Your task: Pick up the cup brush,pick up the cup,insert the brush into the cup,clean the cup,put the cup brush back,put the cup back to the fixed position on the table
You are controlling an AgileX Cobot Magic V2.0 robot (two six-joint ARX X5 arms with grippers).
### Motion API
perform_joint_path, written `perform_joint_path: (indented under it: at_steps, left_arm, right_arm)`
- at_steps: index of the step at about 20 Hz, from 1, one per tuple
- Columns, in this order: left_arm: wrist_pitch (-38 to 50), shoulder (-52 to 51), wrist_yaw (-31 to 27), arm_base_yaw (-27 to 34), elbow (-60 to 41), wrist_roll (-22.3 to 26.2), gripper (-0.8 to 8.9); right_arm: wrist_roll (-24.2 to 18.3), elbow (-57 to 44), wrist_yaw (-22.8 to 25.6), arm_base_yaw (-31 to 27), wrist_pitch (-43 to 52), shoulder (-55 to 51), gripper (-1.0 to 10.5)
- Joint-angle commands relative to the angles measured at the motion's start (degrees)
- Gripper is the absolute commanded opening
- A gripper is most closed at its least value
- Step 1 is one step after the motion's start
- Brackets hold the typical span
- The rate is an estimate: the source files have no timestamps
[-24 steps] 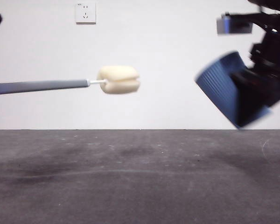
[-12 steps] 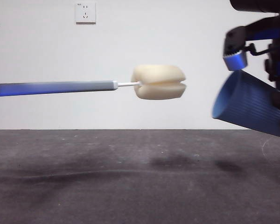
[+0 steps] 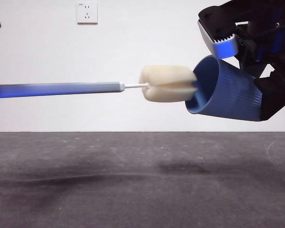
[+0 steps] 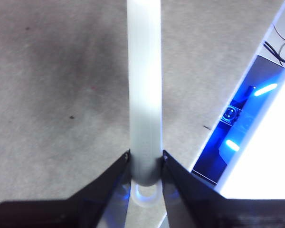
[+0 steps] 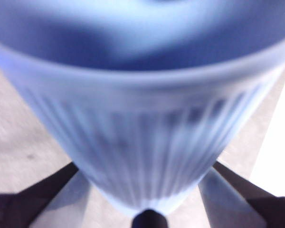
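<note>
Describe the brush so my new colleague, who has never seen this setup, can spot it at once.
Above the dark table, two arms meet in mid-air before a white wall. The left gripper holds the brush level: a long grey handle ending in a cream sponge head, just entering the tilted blue cup in the right gripper. It is the only long, thin thing.
</note>
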Motion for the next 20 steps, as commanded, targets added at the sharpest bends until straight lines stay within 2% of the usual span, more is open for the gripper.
perform_joint_path:
  at_steps: [1,8,13,16,20]
  left_arm:
    - [-1.07,0.68,0.33,-1.81,0.09,0.37,-0.08]
    - [2.27,5.53,0.59,-3.54,0.09,-4.68,-0.08]
    - [9.94,10.21,5.97,-3.96,0.77,-8.46,-0.08]
    - [10.45,12.70,6.36,-4.70,3.98,-9.53,-0.08]
    - [8.74,13.33,5.79,-5.38,5.92,-10.10,-0.08]
  right_arm:
    - [-1.46,0.00,2.45,0.70,0.52,1.05,-0.2]
    - [-1.42,0.00,4.02,4.22,0.61,2.93,-0.2]
    - [-1.97,0.00,4.02,7.15,0.98,3.21,-0.2]
    - [-2.54,0.00,3.96,8.76,1.40,3.48,-0.2]
    - [-1.20,0.00,4.94,9.66,1.36,3.58,-0.2]
